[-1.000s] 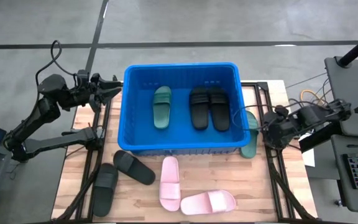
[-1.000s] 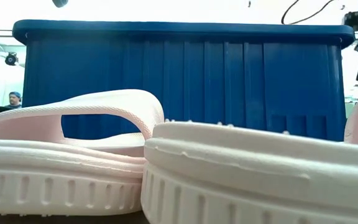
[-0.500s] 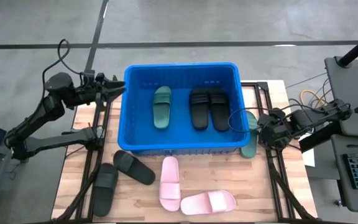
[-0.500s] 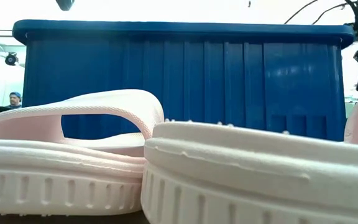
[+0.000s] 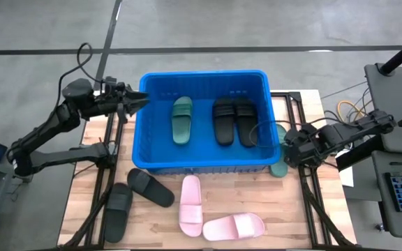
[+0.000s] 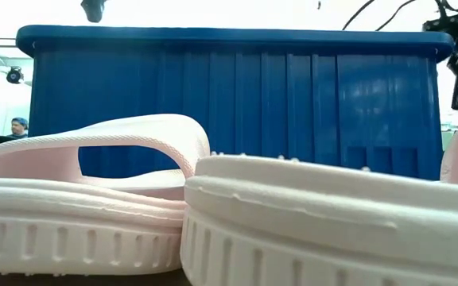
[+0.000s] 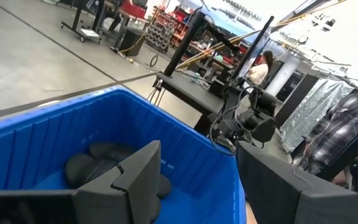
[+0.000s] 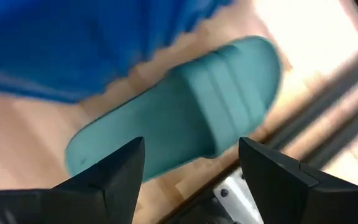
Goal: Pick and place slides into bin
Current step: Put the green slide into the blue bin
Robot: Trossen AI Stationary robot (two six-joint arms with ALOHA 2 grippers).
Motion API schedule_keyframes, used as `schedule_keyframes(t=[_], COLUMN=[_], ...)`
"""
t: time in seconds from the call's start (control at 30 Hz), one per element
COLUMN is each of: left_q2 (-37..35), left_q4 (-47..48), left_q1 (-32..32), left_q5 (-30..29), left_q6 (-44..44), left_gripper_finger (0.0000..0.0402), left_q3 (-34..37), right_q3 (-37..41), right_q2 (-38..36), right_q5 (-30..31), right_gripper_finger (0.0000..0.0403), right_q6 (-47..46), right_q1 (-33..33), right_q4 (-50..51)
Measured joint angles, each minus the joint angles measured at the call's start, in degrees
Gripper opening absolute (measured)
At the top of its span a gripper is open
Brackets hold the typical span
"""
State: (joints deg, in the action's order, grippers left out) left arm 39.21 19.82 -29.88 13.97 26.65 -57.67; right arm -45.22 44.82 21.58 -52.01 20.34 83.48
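The dark green foam slide (image 8: 185, 112) lies flat on the wooden desk (image 5: 82, 209) just outside the right wall of the big bright blue ribbed plastic bin (image 5: 202, 78), and it sits directly under the right tool (image 5: 289, 148), whose two dark fingers (image 8: 120, 171) stand wide apart on either side of the sandal's wide strap in the wrist view. Over the last second this tool has shifted only slightly beside the bin, where it covers most of the green slide from above, which I read as the approach for the next pick, with the grip itself not yet made. Inside the bin, beyond this tool, rest the matching green slide (image 5: 181, 119) and a pair of black slides (image 5: 234, 121), so three of the eight are already placed. Farther off, on the near part of the desk, two more black slides (image 5: 134, 197) and two pale pink slides (image 5: 215, 217) wait; the low view shows the pink ones close against the bin's wall. The left tool (image 5: 132, 100) has meanwhile hovered almost still at the bin's left rim, fingers apart and holding nothing, looking down into the tub. A person (image 7: 347, 124) in a plaid shirt stands in the room beyond.
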Motion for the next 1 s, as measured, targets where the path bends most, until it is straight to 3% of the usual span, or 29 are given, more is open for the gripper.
schedule_keyframes(t=[0.23, 0.5, 0.73, 1.0], left_q2=[-0.67, -1.25, -1.89, -2.11], left_q4=[-0.23, -0.1, 0.08, 0.06], left_q1=[-0.01, -0.01, -0.01, 0.0], left_q5=[-0.01, -0.06, -0.08, -0.08], left_q6=[-0.02, -0.11, -0.11, -0.59], left_gripper_finger=[0.0193, 0.0193, 0.0193, 0.0193], left_q3=[0.02, 0.02, 0.02, 0.02], right_q3=[-1.58, -2.97, 0.88, 1.74], right_q2=[2.79, 2.65, 2.5, 2.46], right_q5=[5.58, 6.48, 12.86, 16.16], right_gripper_finger=[0.0247, 0.0242, 0.0236, 0.0232], right_q6=[-17.84, -35.16, -63.62, -74.54], right_q1=[-0.03, -0.02, -0.02, -0.16], right_q4=[1.37, 1.1, 3.79, 6.55])
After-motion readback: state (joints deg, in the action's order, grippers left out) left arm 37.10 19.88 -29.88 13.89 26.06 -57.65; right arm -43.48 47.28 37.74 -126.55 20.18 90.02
